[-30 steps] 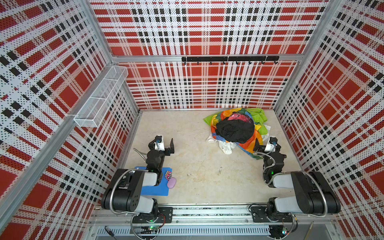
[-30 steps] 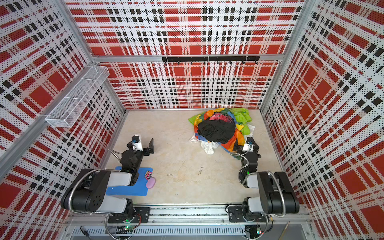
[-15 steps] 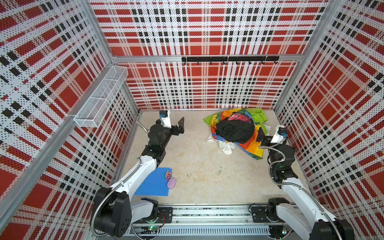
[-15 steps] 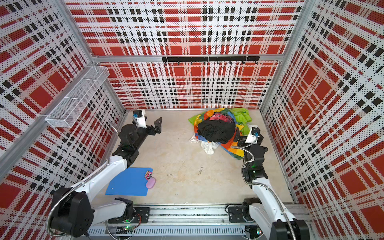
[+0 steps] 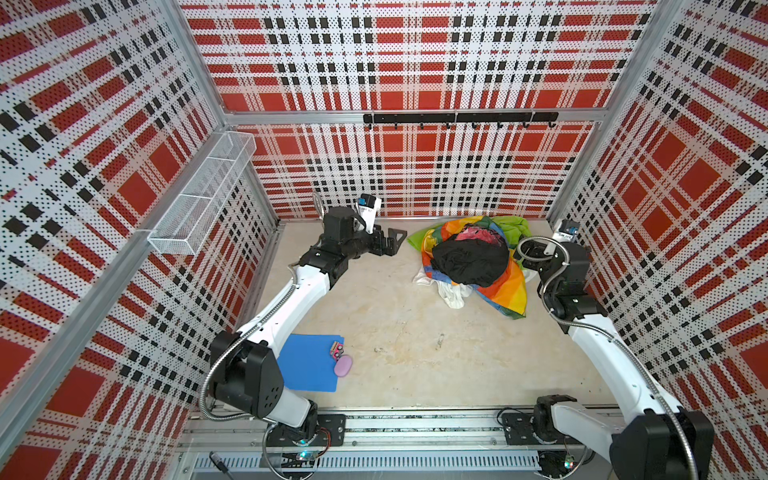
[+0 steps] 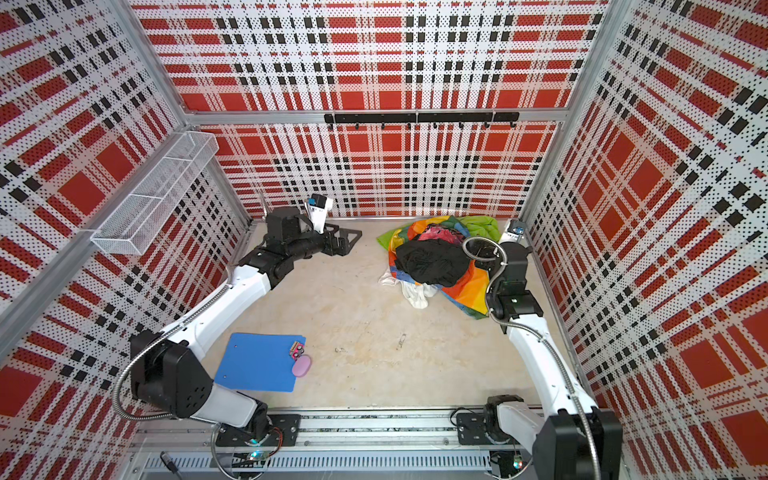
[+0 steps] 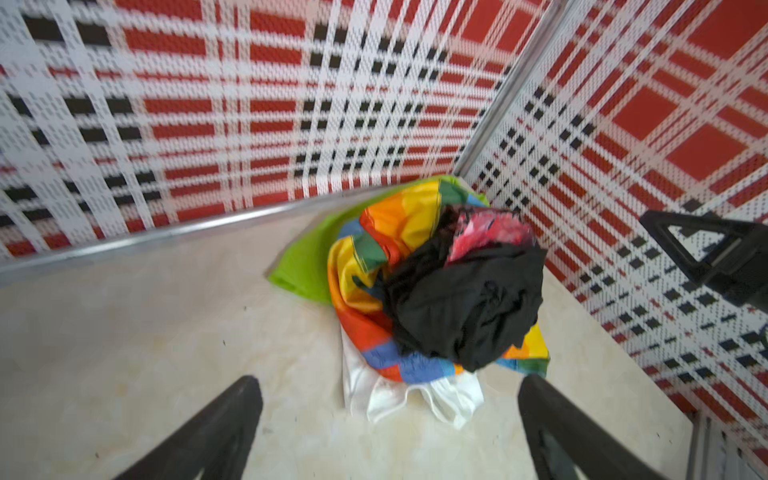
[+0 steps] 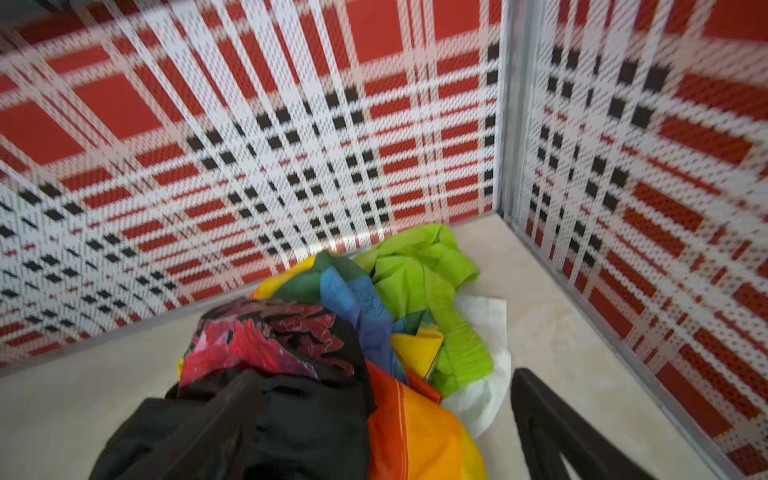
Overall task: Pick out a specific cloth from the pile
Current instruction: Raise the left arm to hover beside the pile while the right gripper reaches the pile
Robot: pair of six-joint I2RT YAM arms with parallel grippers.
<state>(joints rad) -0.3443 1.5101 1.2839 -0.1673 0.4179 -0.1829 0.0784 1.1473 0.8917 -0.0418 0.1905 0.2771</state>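
Our arms, folded at rest a moment ago, now flank the pile (image 5: pixel 469 257), left gripper (image 5: pixel 392 242) and right gripper (image 8: pixel 384 374) both gaping and empty. The cloth (image 5: pixel 451 293) peeks out white under its near edge, so we can start picking.

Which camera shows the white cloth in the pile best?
The left wrist view: the white cloth looks biggest there, poking out from under the rainbow cloth. Both top views show only a small white bit of it. The right wrist view shows a white patch beside the lime-green cloth that may be it.
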